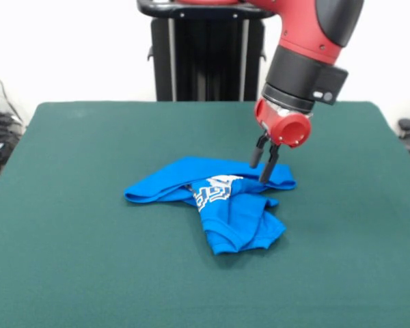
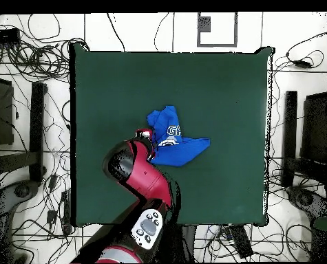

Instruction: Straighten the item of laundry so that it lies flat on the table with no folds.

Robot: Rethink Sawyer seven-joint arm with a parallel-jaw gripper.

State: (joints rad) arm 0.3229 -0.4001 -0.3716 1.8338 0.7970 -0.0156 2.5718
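The item of laundry [image 1: 222, 201], a bright blue garment with white lettering, lies crumpled and folded over itself near the middle of the table [image 1: 75, 225]. In the overhead view the item of laundry [image 2: 174, 143] spreads toward the right on the table [image 2: 221, 82]. My gripper [image 1: 260, 171] points down at the garment's far right edge, its two black fingers a little apart and their tips at the cloth. The fabric does not look lifted. From overhead my gripper [image 2: 146, 133] is mostly hidden under the red wrist, at the garment's left side.
The red and black arm [image 2: 142, 175] reaches over the table's near-base part in the overhead view. Cables and dark stands surround the table on the floor. The black pedestal [image 1: 205, 55] stands behind the far edge.
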